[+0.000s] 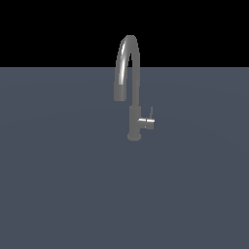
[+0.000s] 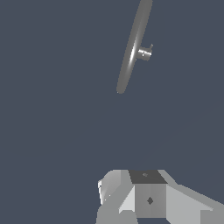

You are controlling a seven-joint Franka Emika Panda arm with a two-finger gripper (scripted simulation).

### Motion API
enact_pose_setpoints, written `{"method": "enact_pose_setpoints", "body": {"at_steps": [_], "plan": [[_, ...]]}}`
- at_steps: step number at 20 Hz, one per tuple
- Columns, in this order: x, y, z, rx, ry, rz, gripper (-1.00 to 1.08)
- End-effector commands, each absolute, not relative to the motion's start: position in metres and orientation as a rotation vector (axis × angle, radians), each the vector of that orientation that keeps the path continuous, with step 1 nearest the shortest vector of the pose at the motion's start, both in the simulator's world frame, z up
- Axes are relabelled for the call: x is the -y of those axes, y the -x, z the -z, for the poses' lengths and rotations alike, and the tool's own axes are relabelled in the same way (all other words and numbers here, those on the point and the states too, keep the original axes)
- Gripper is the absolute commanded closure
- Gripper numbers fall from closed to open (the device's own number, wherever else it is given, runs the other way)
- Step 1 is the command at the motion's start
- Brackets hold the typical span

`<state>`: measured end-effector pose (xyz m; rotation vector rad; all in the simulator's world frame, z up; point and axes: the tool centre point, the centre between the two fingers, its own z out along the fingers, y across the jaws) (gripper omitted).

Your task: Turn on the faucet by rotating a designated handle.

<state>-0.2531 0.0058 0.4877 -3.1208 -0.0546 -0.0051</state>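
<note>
The faucet (image 1: 134, 114) is a tall dark grey tap with a slim column and a high arched spout, standing on the flat grey surface. The handle (image 1: 147, 121) is a short stub low on the column, on the exterior view's right, with a thin lever pointing up at its tip. The wrist view looks down on the faucet (image 2: 131, 52), where the handle (image 2: 144, 53) juts from its side. My gripper (image 2: 131, 179) shows only in the wrist view, well short of the faucet and touching nothing. Its fingers sit together with no gap visible and hold nothing.
A plain blue-grey surface (image 1: 58, 185) stretches all around the faucet's round base. Above its far edge the background is black. The arm is out of the exterior view.
</note>
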Motion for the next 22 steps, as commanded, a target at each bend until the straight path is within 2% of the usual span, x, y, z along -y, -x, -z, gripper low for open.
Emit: {"method": "enact_pose_setpoints", "body": {"at_steps": [1,12,22], "plan": [[-0.006,0.253,-0.488,0.055,3.121,0.005,1.08],[-0.006,0.235,-0.486,-0.015,3.079,-0.047,1.08],[-0.002,0.188,-0.479,-0.197,2.952,-0.182,1.08]]}}
